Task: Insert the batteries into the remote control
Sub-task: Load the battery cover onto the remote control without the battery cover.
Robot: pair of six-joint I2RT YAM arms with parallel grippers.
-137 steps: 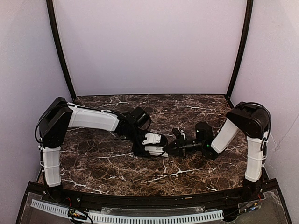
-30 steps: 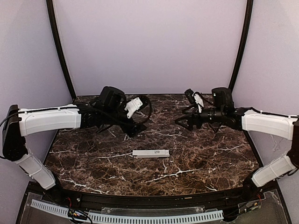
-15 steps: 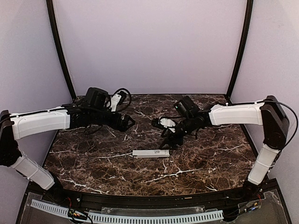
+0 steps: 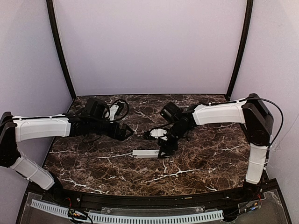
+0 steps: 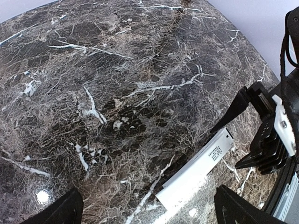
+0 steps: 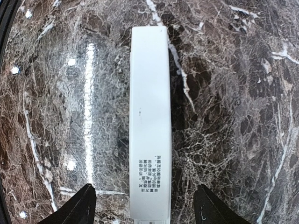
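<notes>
The remote control [image 4: 150, 153] is a slim white bar lying flat on the marble table, printed back side up. In the right wrist view the remote control [image 6: 149, 116] runs straight away from the camera, and my right gripper [image 6: 145, 207] straddles its near end, open, with a gap on each side. From the top view the right gripper [image 4: 164, 149] hangs over the remote's right end. My left gripper [image 4: 127, 133] is open and holds nothing, up and left of the remote control [image 5: 196, 170]. The batteries are out of view.
The dark marble table [image 4: 205, 163] is enclosed by lavender walls and two black corner posts [image 4: 58, 51]. A black rail [image 4: 140, 201] runs along the near edge. The right gripper's fingers [image 5: 266, 140] show at the right of the left wrist view.
My right gripper has come down and left onto the remote's right end, its jaws opened wide and now starting to close. The left gripper has risen and moved away from the remote. The remote has not moved.
</notes>
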